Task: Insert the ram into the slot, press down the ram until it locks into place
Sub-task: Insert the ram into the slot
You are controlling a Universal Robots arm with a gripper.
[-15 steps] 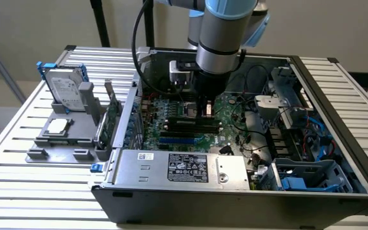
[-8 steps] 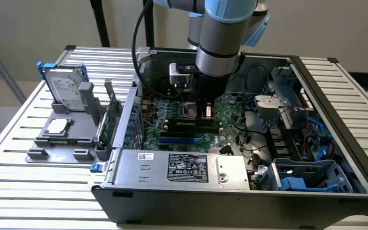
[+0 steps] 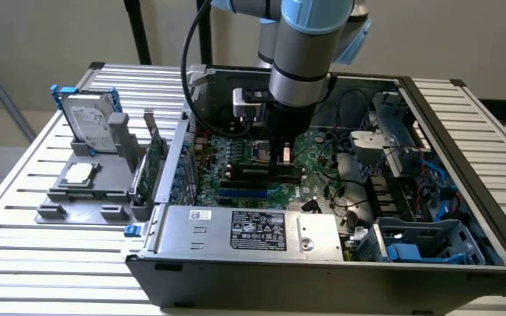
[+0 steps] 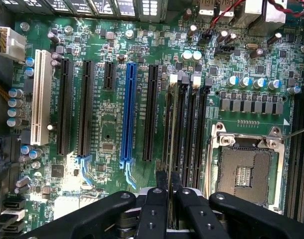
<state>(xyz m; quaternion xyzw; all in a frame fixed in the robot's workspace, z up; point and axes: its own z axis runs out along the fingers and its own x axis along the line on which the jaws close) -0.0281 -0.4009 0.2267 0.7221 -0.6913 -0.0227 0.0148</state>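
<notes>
Green motherboard (image 3: 235, 155) lies at the bottom of an open computer case (image 3: 323, 276), which stands on a table (image 3: 51, 257) of metal slats. In the exterior view the arm (image 3: 302, 66) comes down from above into the case, and the gripper (image 3: 281, 157) is low over the black memory sockets, near the middle of the board. At the exterior view's left, outside the case, a grey holder (image 3: 86, 194) stands on the table with a hard drive (image 3: 90, 122) upright in it. A silver box with a dark label (image 3: 244, 230) lies at the front edge of the case.

In the wrist view the gripper (image 4: 168, 186) is seen from above. Its two black fingertips (image 4: 161, 179) stand very near one another and clench the thin upper edge of the ram (image 4: 172, 149). The ram is seen edge-on and stands upright in the slot (image 4: 168, 107), which is the first of four black memory sockets lying side by side. This group lies between a long black card socket (image 4: 151, 112) and the square silver processor socket (image 4: 244, 172). A blue socket (image 4: 127, 109) is a little farther away, and a white one (image 4: 41, 97) is well apart. I cannot tell if the end latches of the slot are locked.
</notes>
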